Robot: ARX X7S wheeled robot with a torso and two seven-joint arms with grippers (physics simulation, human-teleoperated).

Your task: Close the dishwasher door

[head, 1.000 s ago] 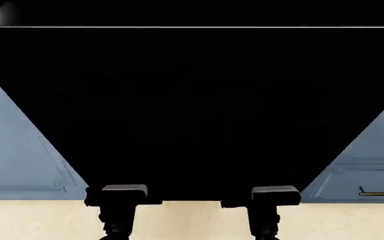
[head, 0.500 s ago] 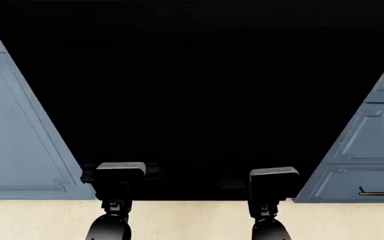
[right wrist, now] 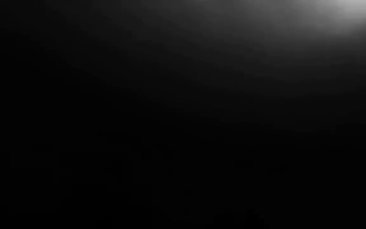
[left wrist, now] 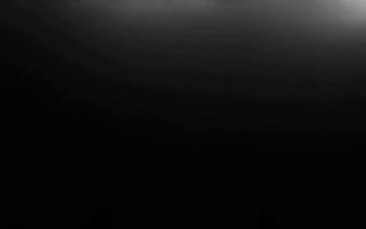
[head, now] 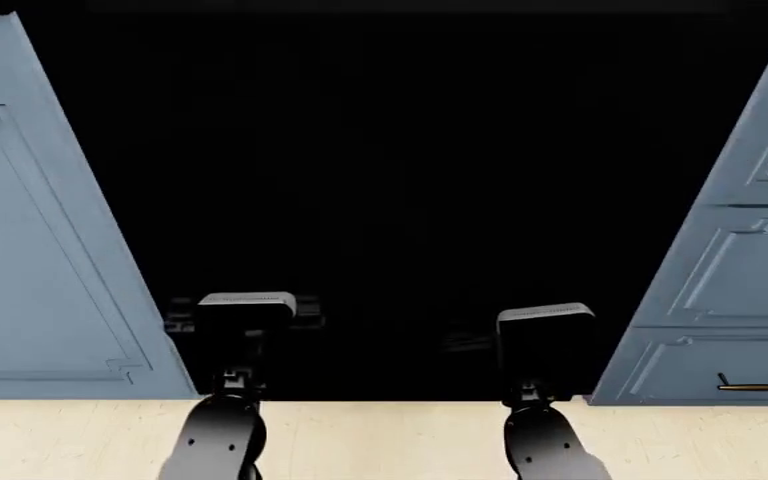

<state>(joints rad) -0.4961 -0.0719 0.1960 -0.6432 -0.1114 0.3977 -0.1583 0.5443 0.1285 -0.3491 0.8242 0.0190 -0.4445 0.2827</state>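
The dishwasher door is a glossy black panel filling the middle of the head view between blue-grey cabinet fronts. Its silver edge strip and bar handle are out of view. My left gripper and right gripper both reach forward low against the black panel. Only their grey wrist blocks stand out, and the fingers are lost in the black. The left wrist view shows only the door's dark surface with a faint glare in one corner. The right wrist view shows the same dark surface.
Blue-grey panelled cabinet fronts flank the door on the left and on the right. A brass handle sits on the lower right drawer. A pale floor strip runs along the bottom under both arms.
The door's silver top edge has left the view and the black panel has narrowed as it swung up and away. Both arms have pushed forward with it.
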